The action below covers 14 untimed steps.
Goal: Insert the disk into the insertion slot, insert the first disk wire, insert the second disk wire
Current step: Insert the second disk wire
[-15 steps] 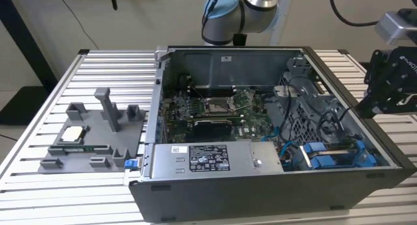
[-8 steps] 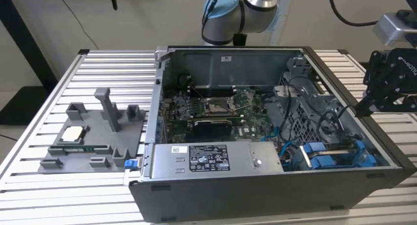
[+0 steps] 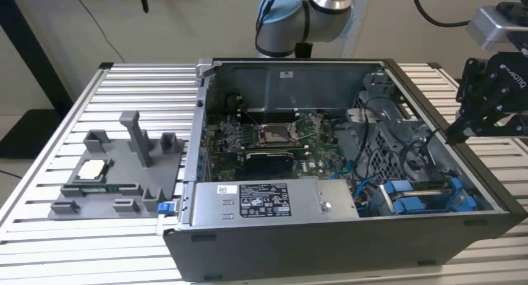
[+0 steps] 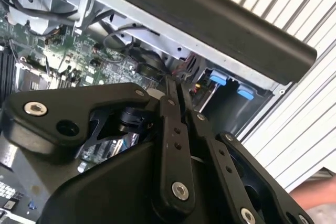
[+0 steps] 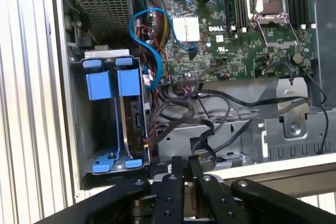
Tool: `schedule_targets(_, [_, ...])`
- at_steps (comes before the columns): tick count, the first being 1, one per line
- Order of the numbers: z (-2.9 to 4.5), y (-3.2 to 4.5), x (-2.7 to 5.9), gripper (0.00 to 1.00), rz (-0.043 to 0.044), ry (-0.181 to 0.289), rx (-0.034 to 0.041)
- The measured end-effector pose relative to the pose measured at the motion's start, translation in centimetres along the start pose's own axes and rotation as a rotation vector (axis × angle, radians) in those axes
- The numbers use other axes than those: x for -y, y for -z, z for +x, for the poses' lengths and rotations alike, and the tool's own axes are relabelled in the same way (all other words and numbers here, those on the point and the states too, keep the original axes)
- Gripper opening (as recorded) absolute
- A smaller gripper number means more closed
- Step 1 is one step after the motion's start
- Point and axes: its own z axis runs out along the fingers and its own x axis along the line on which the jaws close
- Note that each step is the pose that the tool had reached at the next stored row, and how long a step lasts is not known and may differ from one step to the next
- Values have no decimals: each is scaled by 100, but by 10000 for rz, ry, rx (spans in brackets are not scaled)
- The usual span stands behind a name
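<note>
The insertion slot (image 5: 79, 129) is the grey drive cage with blue rails in the corner of the open computer case; in the exterior view the slot (image 3: 421, 198) is at the near right. The disk (image 5: 132, 121) sits edge-on inside it, in its blue carrier. A blue wire (image 5: 148, 51) loops beside the cage, and black wires (image 5: 210, 127) run along the case wall. My gripper (image 3: 455, 135) hangs over the case's right wall, above and behind the cage. In both wrist views its fingers (image 4: 170, 95) are almost together, closed on something thin; the fingertips are at the top of the wall.
A labelled grey power-supply box (image 3: 264, 201) lies along the case's near side, with the motherboard (image 3: 268, 140) behind it. A grey fixture (image 3: 115, 174) holding small parts stands on the slatted table (image 3: 49, 248) at the exterior view's left.
</note>
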Motion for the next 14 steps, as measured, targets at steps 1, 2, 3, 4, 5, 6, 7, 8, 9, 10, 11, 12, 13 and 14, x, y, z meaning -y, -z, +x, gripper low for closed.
schedule_targets(1, [4,1,-28,16,15,9,-1])
schedule_targets(2, [9,3,-55,16,32,20,-3])
schedule_targets(3, [14,4,-84,16,49,33,-8])
schedule_targets(4, [19,4,-112,16,65,47,-14])
schedule_targets(5, [25,5,-142,16,80,59,-22])
schedule_targets(6, [30,5,-171,16,95,72,-28])
schedule_targets(7, [36,6,-202,16,110,84,-37])
schedule_targets(8, [41,8,-231,16,123,96,-48])
schedule_targets(9, [47,9,-262,16,138,109,-61])
schedule_targets(10, [54,10,-292,16,152,124,-74])
schedule_targets(11, [60,11,-319,16,166,139,-87])
schedule_targets(12, [67,12,-347,16,180,156,-100])
schedule_targets(13, [73,12,-369,16,189,172,-110])
schedule_targets(14, [81,12,-391,16,198,190,-118])
